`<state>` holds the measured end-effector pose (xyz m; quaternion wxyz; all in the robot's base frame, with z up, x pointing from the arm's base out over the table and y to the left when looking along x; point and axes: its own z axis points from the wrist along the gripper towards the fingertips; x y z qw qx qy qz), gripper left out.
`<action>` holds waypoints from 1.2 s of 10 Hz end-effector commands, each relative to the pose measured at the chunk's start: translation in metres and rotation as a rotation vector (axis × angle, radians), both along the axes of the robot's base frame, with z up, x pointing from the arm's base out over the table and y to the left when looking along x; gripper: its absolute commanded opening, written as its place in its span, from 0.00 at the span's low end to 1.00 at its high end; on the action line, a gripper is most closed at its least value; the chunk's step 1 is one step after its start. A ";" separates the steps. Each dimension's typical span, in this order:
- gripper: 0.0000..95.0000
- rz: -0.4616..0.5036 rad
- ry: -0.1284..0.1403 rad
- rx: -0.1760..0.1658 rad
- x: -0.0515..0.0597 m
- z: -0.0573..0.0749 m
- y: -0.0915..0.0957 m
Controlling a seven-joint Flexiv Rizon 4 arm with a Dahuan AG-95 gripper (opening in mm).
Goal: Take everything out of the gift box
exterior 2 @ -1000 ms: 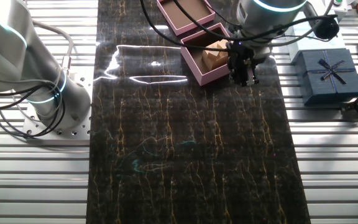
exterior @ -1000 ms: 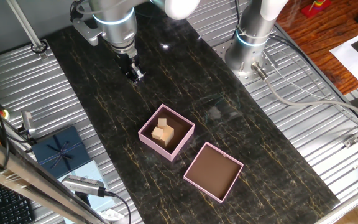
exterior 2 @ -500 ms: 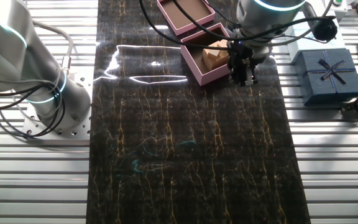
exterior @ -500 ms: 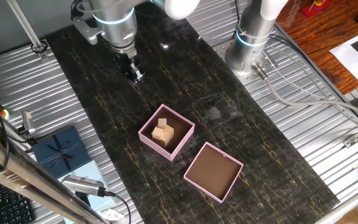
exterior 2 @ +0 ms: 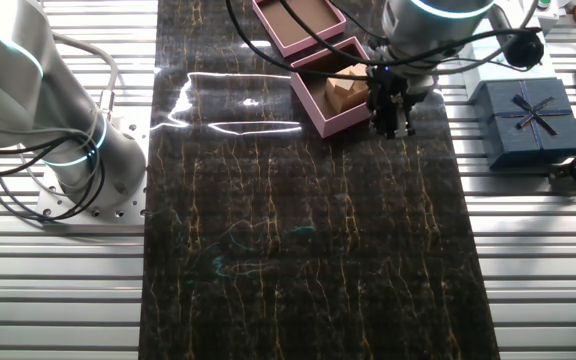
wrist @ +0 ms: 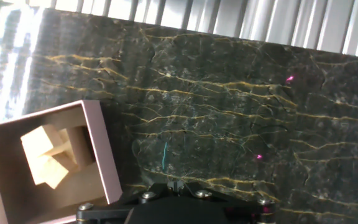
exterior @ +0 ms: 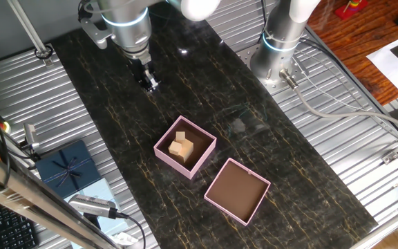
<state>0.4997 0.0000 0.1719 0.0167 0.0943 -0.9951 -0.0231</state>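
The pink gift box (exterior: 165,153) stands on the dark marble table with a few tan wooden blocks (exterior: 181,146) piled inside. It also shows in the other fixed view (exterior 2: 313,108) with the blocks (exterior 2: 343,90), and at the lower left of the hand view (wrist: 102,155) with the blocks (wrist: 50,155). My gripper (exterior: 150,84) hangs above bare table, apart from the box and well behind it. Its fingers look closed together and hold nothing. It also shows in the other fixed view (exterior 2: 390,126) and, barely, in the hand view (wrist: 176,185).
The shallow pink lid tray (exterior: 237,191) lies beside the box (exterior 2: 298,20). A dark blue ribboned box (exterior: 64,166) sits off the marble on the slatted metal (exterior 2: 528,120). A second arm's base (exterior: 278,41) stands at the table's far side.
The gripper has not moved. The box and blocks have not moved.
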 end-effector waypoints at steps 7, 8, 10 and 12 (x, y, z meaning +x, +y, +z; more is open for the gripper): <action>0.00 0.050 0.026 -0.029 0.000 0.000 0.000; 0.00 0.050 0.031 -0.033 0.000 0.000 0.000; 0.00 0.062 0.052 -0.027 0.000 0.000 0.000; 0.00 0.082 0.074 -0.028 0.000 0.000 0.000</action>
